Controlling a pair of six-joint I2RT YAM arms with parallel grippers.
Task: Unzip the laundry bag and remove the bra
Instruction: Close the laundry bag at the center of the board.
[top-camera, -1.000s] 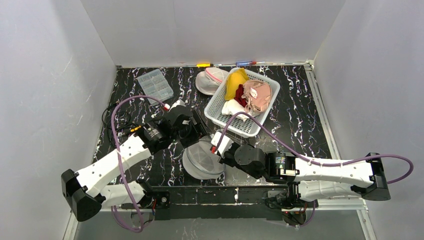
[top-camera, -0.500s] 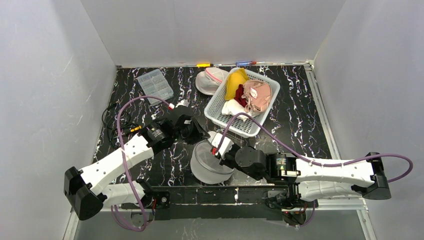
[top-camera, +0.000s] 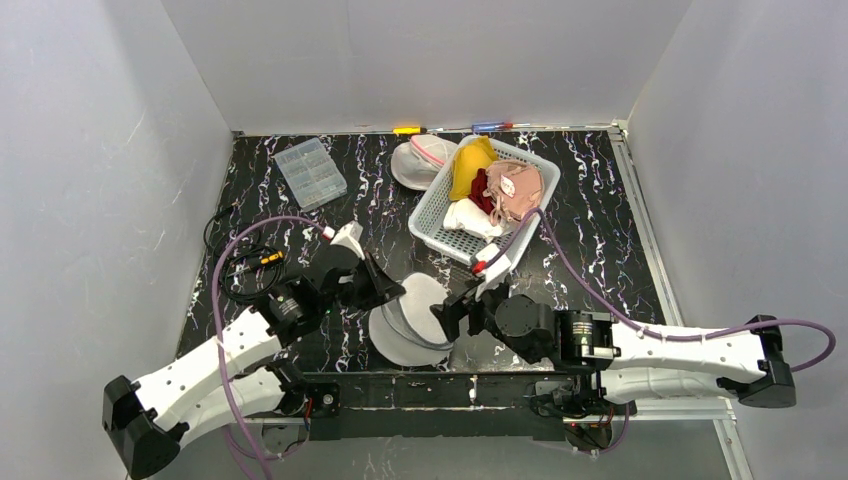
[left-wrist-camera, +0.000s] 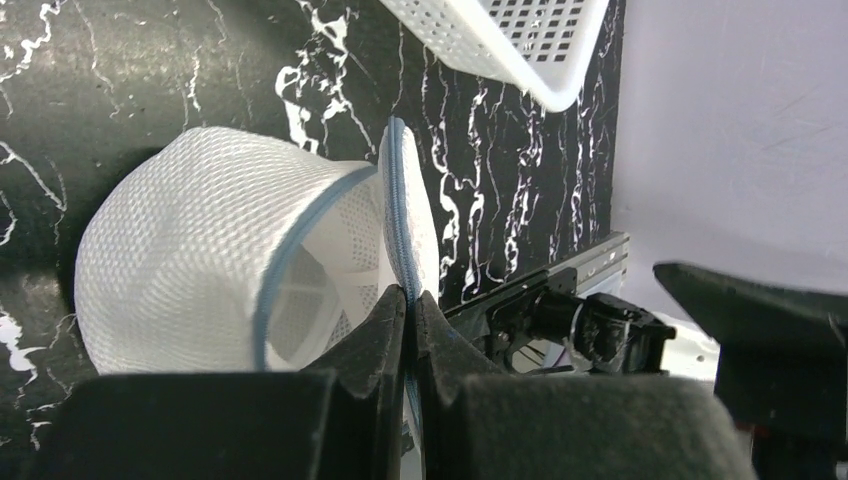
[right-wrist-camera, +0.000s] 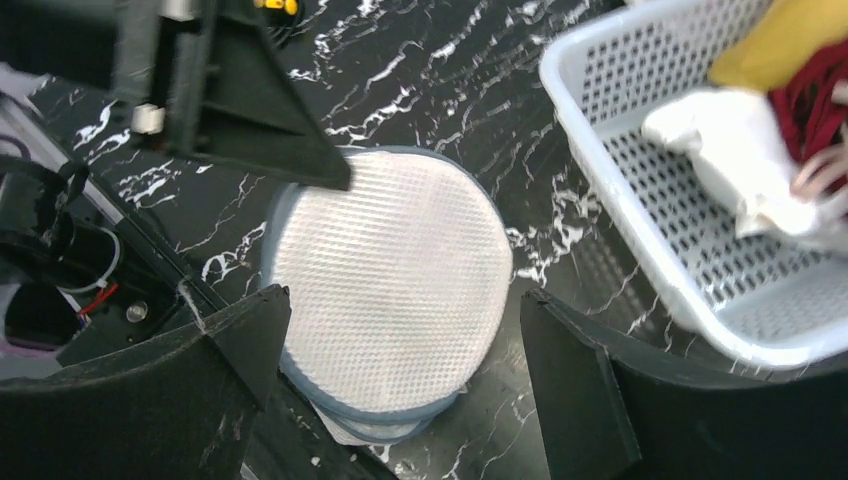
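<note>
The laundry bag (top-camera: 410, 322) is a round white mesh pouch with blue zipper trim, lying near the table's front edge between the two arms. My left gripper (top-camera: 386, 290) is shut on its blue-trimmed edge (left-wrist-camera: 398, 230), which stands up on its side; in the left wrist view the fingertips (left-wrist-camera: 388, 305) pinch that edge and the bag (left-wrist-camera: 180, 250) gapes open beside it. My right gripper (right-wrist-camera: 405, 298) hangs open above the bag's mesh face (right-wrist-camera: 390, 240), with nothing between its fingers. The bra is hidden.
A white basket (top-camera: 430, 222) holding yellow, red and pink garments stands just behind the bag. A second mesh bag with pink trim (top-camera: 420, 160) and a clear compartment box (top-camera: 310, 172) lie at the back. Cables (top-camera: 235, 268) sit at the left.
My left gripper closed on the bag's blue edge and moved slightly down. My right gripper let go of the bag, opened wide and shifted right.
</note>
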